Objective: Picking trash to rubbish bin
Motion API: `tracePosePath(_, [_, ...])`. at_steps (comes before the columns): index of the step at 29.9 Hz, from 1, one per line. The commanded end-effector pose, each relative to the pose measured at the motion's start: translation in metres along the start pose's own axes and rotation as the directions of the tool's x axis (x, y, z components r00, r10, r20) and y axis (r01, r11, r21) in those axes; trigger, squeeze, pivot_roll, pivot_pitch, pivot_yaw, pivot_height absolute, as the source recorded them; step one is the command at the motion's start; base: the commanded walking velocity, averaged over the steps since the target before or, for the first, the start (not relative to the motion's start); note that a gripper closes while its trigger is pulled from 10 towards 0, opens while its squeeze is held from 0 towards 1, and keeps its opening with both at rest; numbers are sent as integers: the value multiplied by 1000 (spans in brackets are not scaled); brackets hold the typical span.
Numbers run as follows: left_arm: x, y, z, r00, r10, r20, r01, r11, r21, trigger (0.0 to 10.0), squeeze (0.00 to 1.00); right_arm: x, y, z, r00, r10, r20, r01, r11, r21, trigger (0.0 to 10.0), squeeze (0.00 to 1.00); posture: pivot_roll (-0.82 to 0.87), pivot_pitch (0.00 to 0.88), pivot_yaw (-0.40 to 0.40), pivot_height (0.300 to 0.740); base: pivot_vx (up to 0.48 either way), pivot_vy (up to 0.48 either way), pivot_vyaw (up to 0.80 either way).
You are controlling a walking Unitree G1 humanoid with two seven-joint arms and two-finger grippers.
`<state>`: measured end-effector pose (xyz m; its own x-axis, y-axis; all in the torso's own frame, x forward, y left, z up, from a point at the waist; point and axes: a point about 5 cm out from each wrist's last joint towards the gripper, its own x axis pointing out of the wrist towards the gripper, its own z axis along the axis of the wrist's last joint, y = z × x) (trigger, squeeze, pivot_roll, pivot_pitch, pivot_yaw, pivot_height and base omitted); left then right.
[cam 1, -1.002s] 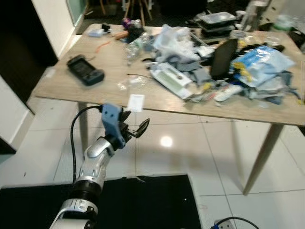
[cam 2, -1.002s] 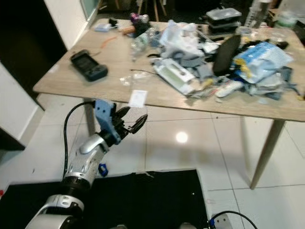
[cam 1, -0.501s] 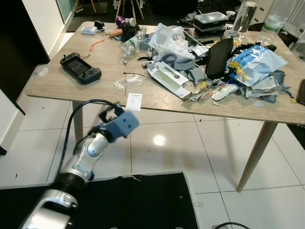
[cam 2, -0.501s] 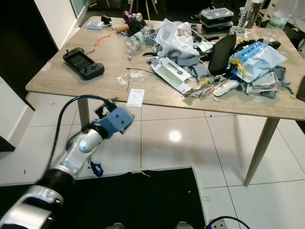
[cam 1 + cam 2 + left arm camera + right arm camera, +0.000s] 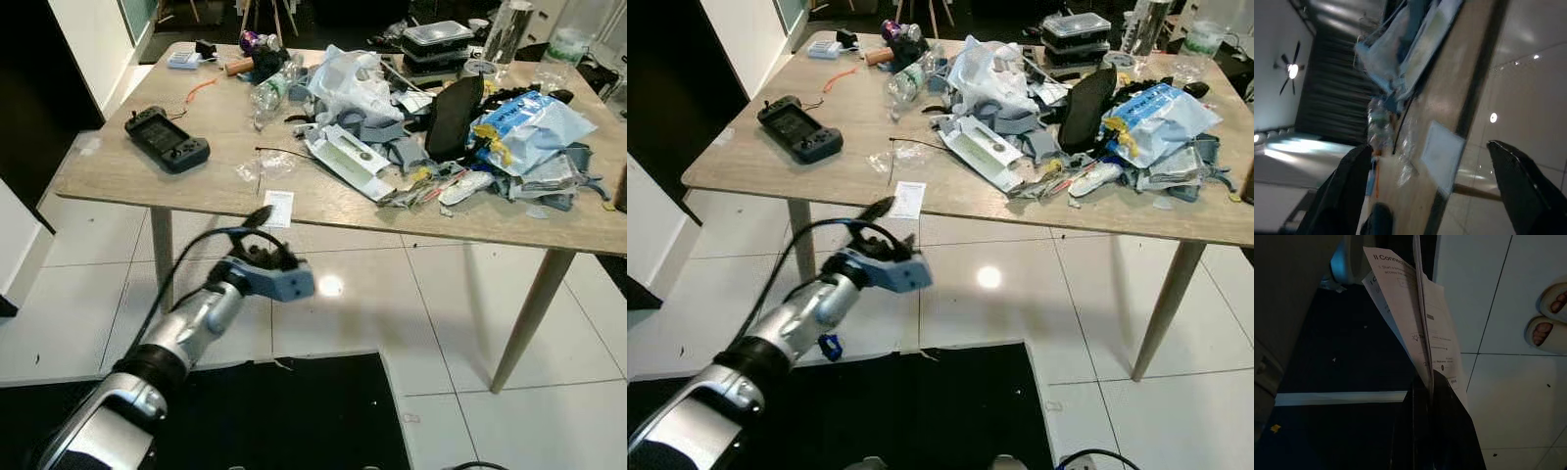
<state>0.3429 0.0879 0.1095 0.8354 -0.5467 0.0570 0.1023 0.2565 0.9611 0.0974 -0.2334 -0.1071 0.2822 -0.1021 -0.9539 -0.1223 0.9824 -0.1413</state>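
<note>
My left gripper (image 5: 266,235) is open, raised just in front of the table's front edge, a little above the table top, with its fingers pointing about level toward a small white paper card (image 5: 278,209) that lies there. In the left wrist view the card (image 5: 1442,149) sits between the two spread fingers (image 5: 1347,191), apart from them. A heap of trash (image 5: 392,127) with wrappers, a white bag and a blue packet (image 5: 534,122) covers the wooden table (image 5: 127,171). My right gripper (image 5: 1425,382) is shut on a printed paper sheet (image 5: 1420,323), hanging over the floor.
A black game controller (image 5: 167,140) lies at the table's left, a clear bottle (image 5: 269,90) and a crumpled clear wrapper (image 5: 257,168) nearer the middle. A table leg (image 5: 529,313) stands to the right. A black mat (image 5: 294,411) covers the floor below. A person's sandalled feet (image 5: 1550,318) stand nearby.
My left wrist has turned over and swung right, and its fingers now point about level toward the card on the table edge. The camera has shifted slightly.
</note>
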Motion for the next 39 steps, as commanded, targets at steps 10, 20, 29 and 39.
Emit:
tracePosePath(10, [13,-14,14,1000,8,-3,-7,997,77,10000,0,-2,6,-25,999,16,-50,-15,1000,13,10000,0,-78,186,60,740,0,0,0])
tracePosePath(20, [11,5,-13,989,92,-119,-78,990,117,10000,0,-4,18,-46,996,38,-81,-37,999,11,10000,0,-84,280,84,740,0,0,0])
tracePosePath(29, [13,24,-26,974,163,-156,-139,979,152,10000,0,-5,19,-49,996,42,-77,-44,999,-14,10000,0,-99,333,94,740,0,0,0])
tracePosePath(39, [18,30,-21,967,205,-150,-185,973,137,10000,0,-6,17,-50,997,38,-72,-39,999,-14,10000,0,-110,345,99,740,0,0,0])
